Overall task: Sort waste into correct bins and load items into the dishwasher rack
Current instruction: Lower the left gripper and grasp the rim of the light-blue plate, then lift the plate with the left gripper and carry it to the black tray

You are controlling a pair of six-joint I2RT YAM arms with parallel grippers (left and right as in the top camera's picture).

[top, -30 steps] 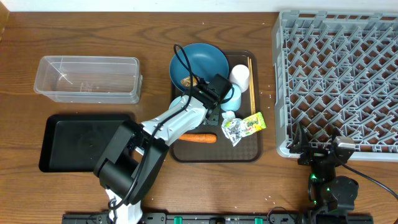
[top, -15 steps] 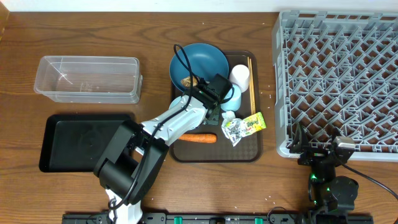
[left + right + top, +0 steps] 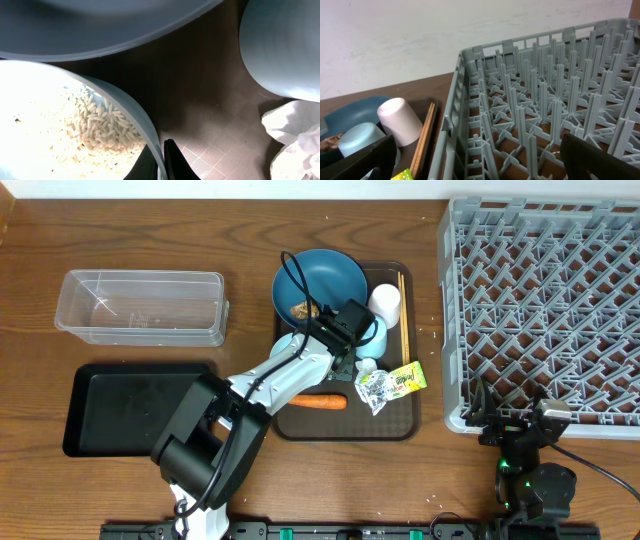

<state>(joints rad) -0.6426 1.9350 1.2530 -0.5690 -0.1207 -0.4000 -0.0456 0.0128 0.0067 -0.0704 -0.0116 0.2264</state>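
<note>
Our left claw (image 3: pixel 160 148) pinches the round light blue bowl's (image 3: pixel 131 104) rim so we can tip out its loose white rice grains (image 3: pixel 100 125); our right claw (image 3: pixel 479 145) idles spread.

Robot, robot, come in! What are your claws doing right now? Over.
Left claw shut on light blue bowl rim, rice inside. Right claw open, facing rack. Light blue cup and plate close beside bowl.
</note>
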